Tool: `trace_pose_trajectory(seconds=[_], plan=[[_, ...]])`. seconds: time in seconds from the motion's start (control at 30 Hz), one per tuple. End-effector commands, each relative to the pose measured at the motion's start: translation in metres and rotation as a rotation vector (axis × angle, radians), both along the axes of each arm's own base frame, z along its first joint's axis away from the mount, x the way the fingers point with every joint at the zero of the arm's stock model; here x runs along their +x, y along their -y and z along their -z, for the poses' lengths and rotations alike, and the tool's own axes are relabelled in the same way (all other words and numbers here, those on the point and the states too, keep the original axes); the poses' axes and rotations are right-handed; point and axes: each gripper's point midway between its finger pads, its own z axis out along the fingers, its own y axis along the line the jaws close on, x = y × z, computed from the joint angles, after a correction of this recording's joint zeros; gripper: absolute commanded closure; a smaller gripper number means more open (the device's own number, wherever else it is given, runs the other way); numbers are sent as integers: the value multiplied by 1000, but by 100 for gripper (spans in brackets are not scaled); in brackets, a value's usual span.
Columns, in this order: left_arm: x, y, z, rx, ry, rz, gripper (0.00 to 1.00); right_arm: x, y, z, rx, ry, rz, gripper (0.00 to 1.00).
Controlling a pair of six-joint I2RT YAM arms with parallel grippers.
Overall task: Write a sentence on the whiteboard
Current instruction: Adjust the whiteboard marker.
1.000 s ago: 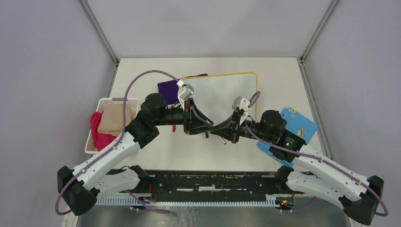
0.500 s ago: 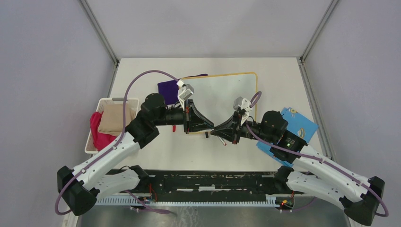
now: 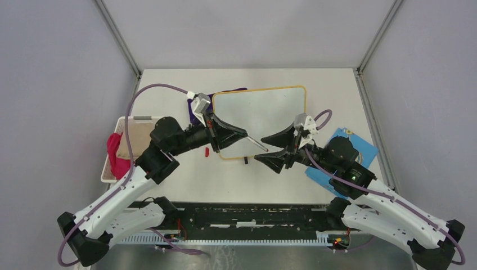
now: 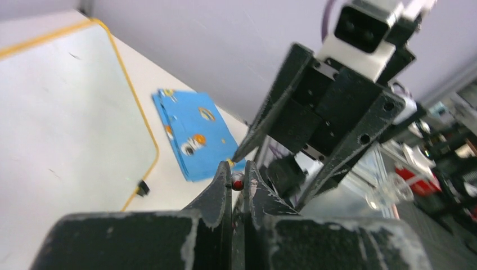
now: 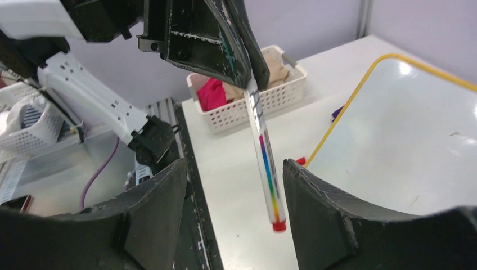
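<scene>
My left end effector [image 4: 237,175] grips the white rainbow-striped marker [image 5: 263,154]; the right end effector [image 5: 233,169] stands open. The glossy yellow-framed whiteboard [image 3: 264,109] shows no sentence yet.

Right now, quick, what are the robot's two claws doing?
Left gripper: shut on the marker.
Right gripper: open, holding nothing; the marker's free end sits between its fingers without touching them.

Whiteboard [image 3: 264,109], glossy white, thin yellow frame, lying flat
</scene>
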Motion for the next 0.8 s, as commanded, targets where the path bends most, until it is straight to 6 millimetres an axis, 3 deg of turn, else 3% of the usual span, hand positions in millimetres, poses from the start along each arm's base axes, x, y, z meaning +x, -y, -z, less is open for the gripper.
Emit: trace_pose_trajectory(seconds=[0.0, 0.23, 0.37, 0.5, 0.6, 0.77], plan=[[17, -34, -85, -233, 79, -239, 98, 7, 22, -72, 187, 136, 116, 31], [25, -76, -147, -483, 82, -422, 98, 29, 29, -90, 272, 112, 235, 21], [16, -74, -180, -608, 101, -347, 98, 26, 25, -119, 385, 117, 203, 9], [7, -69, -207, -731, 104, -249, 98, 27, 24, -160, 488, 122, 187, 6], [3, -66, -222, -777, 119, -201, 98, 26, 25, -187, 557, 134, 177, 5], [5, -67, -236, -832, 128, -188, 98, 22, 11, -214, 598, 136, 97, 4]])
